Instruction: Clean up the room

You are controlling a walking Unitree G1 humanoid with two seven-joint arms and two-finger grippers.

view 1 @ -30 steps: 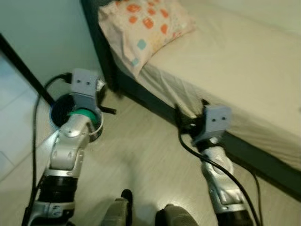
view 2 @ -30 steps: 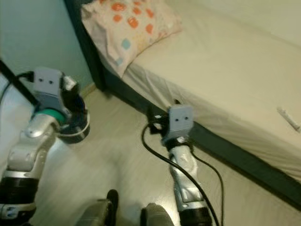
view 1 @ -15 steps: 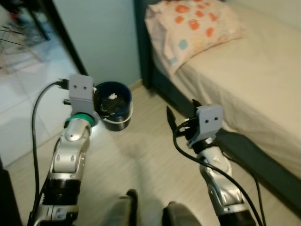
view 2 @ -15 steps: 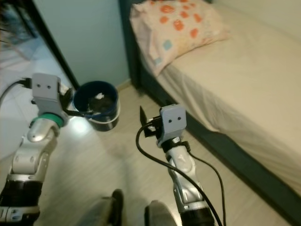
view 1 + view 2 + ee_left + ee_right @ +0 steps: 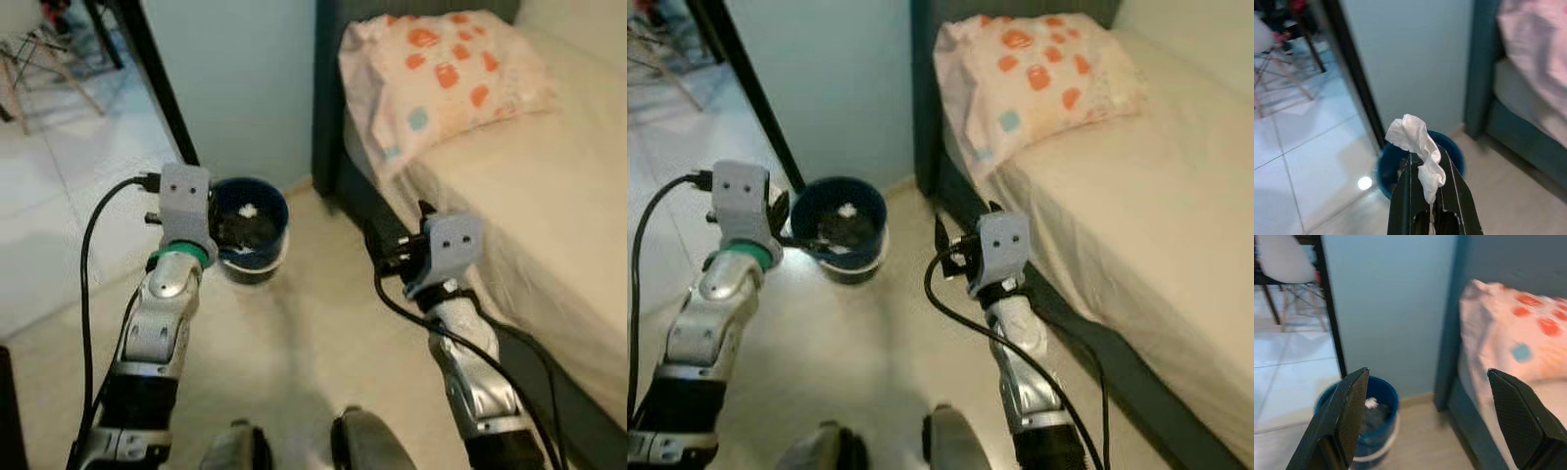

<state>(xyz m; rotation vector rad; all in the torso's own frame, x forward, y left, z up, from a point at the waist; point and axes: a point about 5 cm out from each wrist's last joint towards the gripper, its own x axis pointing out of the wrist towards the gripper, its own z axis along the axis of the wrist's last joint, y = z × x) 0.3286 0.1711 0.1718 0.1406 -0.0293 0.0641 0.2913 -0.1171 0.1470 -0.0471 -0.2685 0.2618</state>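
The bed (image 5: 1136, 225) with its spotty pillow (image 5: 1038, 69) lies at 2 o'clock. The blue bin (image 5: 840, 227) sits at 11 o'clock. The left gripper (image 5: 1431, 193) pinches a white tissue (image 5: 1418, 147) above it. The right gripper (image 5: 1432, 418) has its fingers wide apart

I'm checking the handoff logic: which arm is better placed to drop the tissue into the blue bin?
Left. The left gripper is shut on the white tissue and sits right beside the blue bin. The right gripper is open, holds nothing, and is nearer the bed.
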